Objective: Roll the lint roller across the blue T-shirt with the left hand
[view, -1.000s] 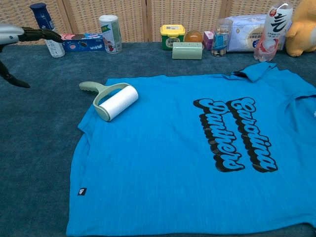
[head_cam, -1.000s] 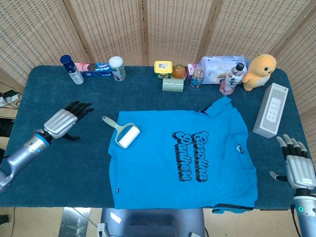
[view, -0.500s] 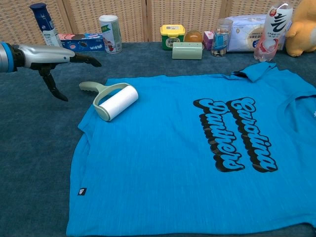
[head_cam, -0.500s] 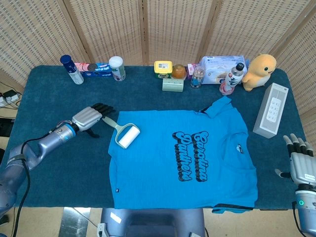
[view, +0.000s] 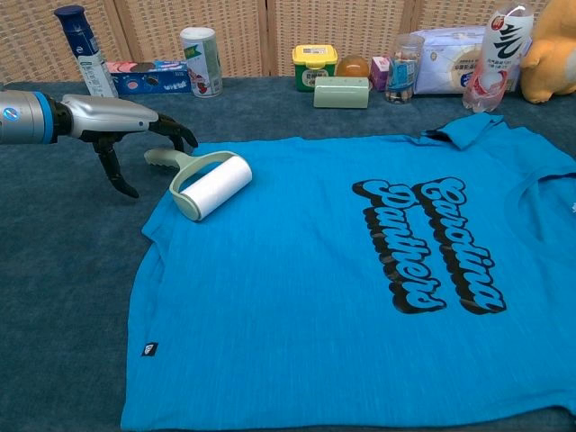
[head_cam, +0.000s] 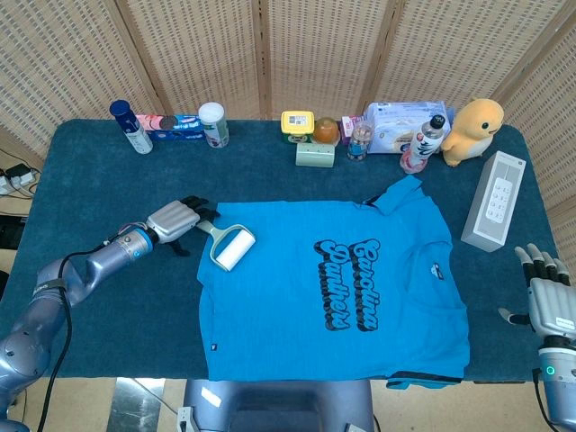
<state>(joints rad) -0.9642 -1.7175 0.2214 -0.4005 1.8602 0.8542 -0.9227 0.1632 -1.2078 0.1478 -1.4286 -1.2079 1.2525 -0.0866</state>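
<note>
On the dark blue carpeted table [head_cam: 108,297], left to right:
Left hand [head_cam: 175,220]: fingers spread, hovering over the roller's handle end, holding nothing.
Pale green lint roller with white drum [head_cam: 225,243]: lying on the shirt's upper-left corner.
Bright blue printed T-shirt [head_cam: 333,288]: spread flat, centre.
Right hand [head_cam: 549,301]: fingers apart, empty, at the table's right edge.

Left hand [head_cam: 173,219] [view: 121,120] moved toward 3 o'clock across table, from well apart to just beside roller [head_cam: 225,241] [view: 200,183] handle. Fingers [view: 176,133] now arched over handle end, thumb lowered at near side. Right hand [head_cam: 547,303] shifted slightly toward 3 o'clock at table edge.
</note>
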